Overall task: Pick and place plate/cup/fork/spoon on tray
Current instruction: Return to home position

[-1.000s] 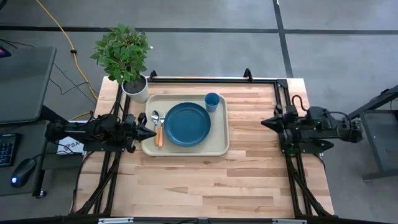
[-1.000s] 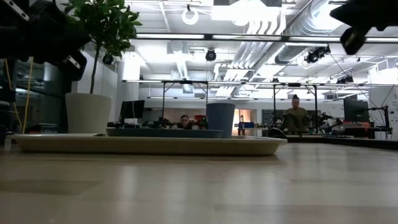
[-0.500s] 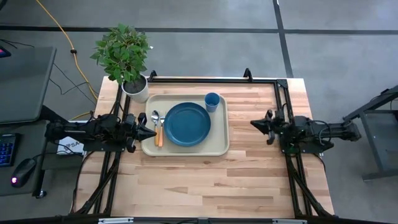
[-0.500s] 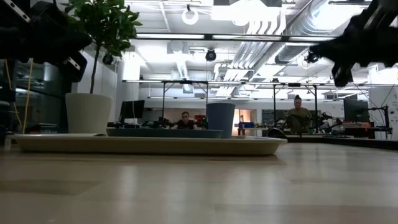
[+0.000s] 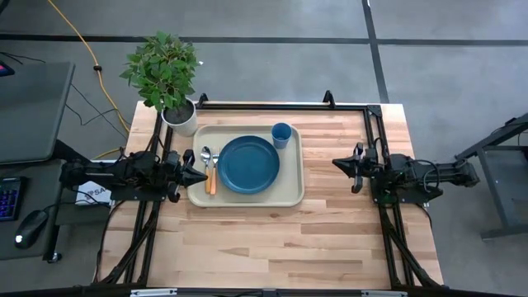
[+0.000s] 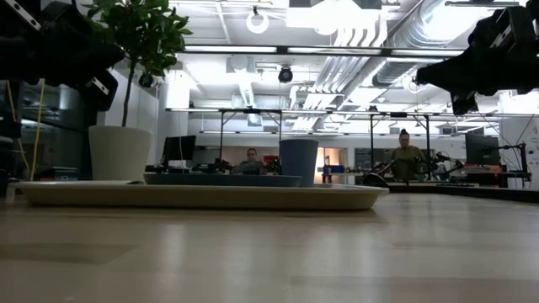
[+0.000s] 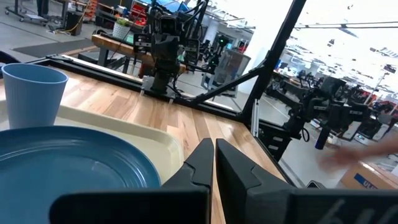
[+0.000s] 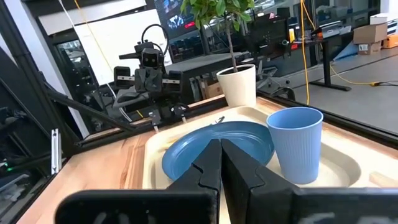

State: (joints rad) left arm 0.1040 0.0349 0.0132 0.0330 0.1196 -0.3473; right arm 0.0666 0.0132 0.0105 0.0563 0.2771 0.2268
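Note:
The beige tray (image 5: 247, 199) lies on the table's left half. On it rest the dark-blue plate (image 5: 248, 164), the blue cup (image 5: 281, 134) upright at the far right corner, and the spoon (image 5: 205, 153) and fork (image 5: 214, 155) side by side left of the plate. My left gripper (image 5: 202, 175) is shut and points level, its tip over the tray's left rim, touching nothing. My right gripper (image 5: 337, 163) is shut and level at the table's right side, pointing at the tray from a distance. The wrist views show the cup (image 7: 32, 93) (image 8: 298, 146) and plate (image 7: 68, 162) beyond the shut fingers.
A white pot with a green plant (image 5: 180, 117) stands at the table's far left corner, just behind the tray. A black frame rail (image 5: 280, 106) runs along the far edge. Bare wood (image 5: 289, 239) lies between the tray and the near edge.
My right gripper has come down and reached a little toward the tray, levelling out and rolling slightly, then stopped; it stays shut. The tray and everything on it have kept still.

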